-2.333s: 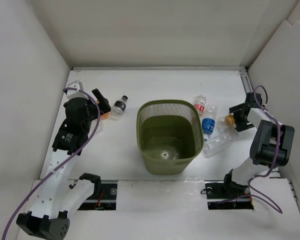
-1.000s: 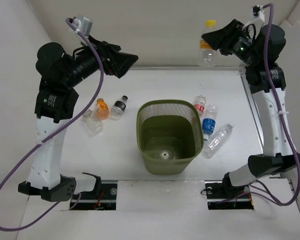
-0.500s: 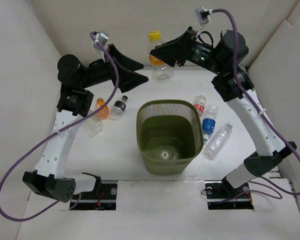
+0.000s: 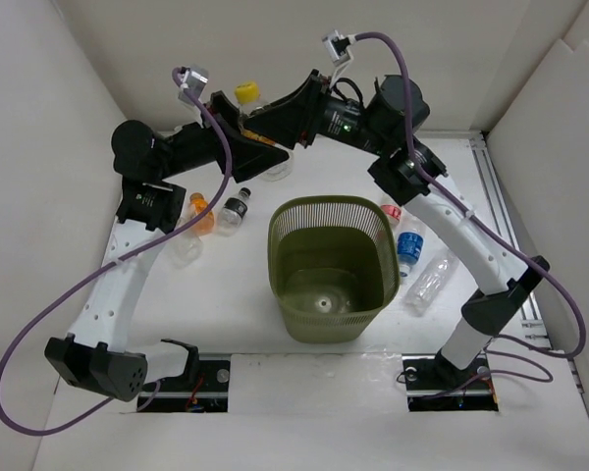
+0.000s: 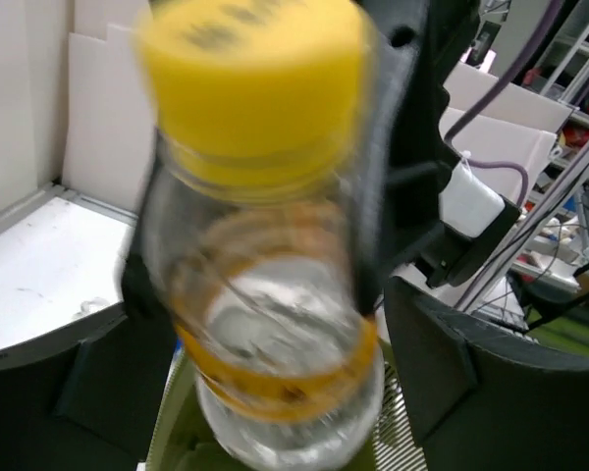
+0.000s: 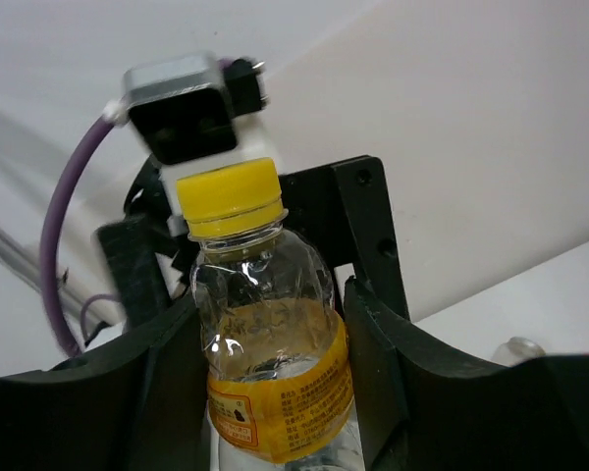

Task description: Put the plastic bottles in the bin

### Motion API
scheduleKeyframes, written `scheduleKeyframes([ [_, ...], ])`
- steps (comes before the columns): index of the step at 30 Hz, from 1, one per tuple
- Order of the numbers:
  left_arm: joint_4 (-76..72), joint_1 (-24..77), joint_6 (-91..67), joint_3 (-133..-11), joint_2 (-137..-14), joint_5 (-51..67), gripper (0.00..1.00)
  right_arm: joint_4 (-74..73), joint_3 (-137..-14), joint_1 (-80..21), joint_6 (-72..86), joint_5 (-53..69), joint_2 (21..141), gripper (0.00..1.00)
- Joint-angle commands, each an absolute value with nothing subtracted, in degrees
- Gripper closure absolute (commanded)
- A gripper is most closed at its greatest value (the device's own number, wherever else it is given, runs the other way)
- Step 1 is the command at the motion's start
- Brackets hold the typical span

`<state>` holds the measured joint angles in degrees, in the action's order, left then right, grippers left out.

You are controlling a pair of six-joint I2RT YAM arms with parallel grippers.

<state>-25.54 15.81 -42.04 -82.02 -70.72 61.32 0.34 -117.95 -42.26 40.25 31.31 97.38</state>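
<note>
Yellow-capped bottle [image 6: 265,324]: aloft between both grippers, off the bin's [image 4: 326,200] far left corner.
Right gripper [image 6: 273,294]: fingers clamped on the bottle's sides.
Left gripper [image 5: 265,334]: fingers spread, flanking the same bottle.
Loose bottles: orange-labelled bottle [image 4: 199,213] left of bin, blue-labelled bottle [image 4: 406,245] right.

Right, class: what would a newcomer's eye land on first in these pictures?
The yellow-capped bottle, raised high above the table, is clamped in the right gripper. The left gripper has its fingers on either side of it, and both arms arch in to meet. Below them the olive-green bin stands mid-table, with more small bottles lying on the table to both sides.
</note>
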Motion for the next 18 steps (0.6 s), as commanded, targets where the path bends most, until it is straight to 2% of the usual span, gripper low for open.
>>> scheduleKeyframes([
  [1,-30.5,16.0,-42.5,-81.7,-69.6,61.6,0.38,7.4,-115.4,-43.4,41.4,30.3,93.0,1.00],
  [2,-30.5,16.0,-42.5,-81.7,-69.6,61.6,0.56,7.4,-114.6,-43.4,41.4,30.2,92.4,0.96],
  [3,-30.5,16.0,-42.5,-81.7,-69.6,61.6,0.86,7.4,-112.9,-43.4,40.8,29.5,90.9,0.87],
  [4,-30.5,16.0,-42.5,-81.7,-69.6,61.6,0.94,7.4,-111.8,-43.4,40.8,29.0,90.1,0.74],
  [5,-30.5,16.0,-42.5,-81.1,-69.6,62.7,0.98,7.4,-110.8,-43.4,40.3,28.5,89.3,0.59],
  [6,-30.5,16.0,-42.5,-81.1,-69.6,62.7,0.98,7.4,-108.3,-41.9,40.3,28.5,88.3,0.35],
  [7,-30.5,16.0,-42.5,-80.5,-69.6,63.4,0.99,7.4,-106.5,-41.1,39.6,27.6,85.5,0.25],
  [8,-30.5,16.0,-42.5,-80.5,-69.1,64.2,0.99,6.9,-105.0,-40.2,39.0,26.6,83.8,0.20],
  [9,-30.5,16.0,-42.5,-79.7,-69.1,64.2,0.99,5.9,-103.4,-38.2,37.5,24.8,82.0,0.03],
  [11,-30.5,18.1,-42.0,-78.0,-68.5,64.8,0.99,2.5,-99.1,-35.5,36.4,23.2,76.8,0.01],
  [13,-23.9,23.3,-37.2,-78.0,-67.9,62.0,0.99,-3.3,-96.6,-31.3,33.9,21.1,73.6,0.01],
  [15,-8.1,28.6,-24.4,-81.4,-67.9,52.4,1.00,-7.1,-95.2,-28.1,33.4,19.9,68.8,0.01],
  [16,-6.3,34.4,-22.6,-81.4,-67.9,49.9,1.00,-9.1,-94.7,-25.2,31.5,18.6,67.3,0.00],
  [18,-3.9,38.7,-20.5,-80.7,-67.9,46.1,1.00,-16.6,-94.7,-22.8,29.5,16.2,62.9,0.00],
])
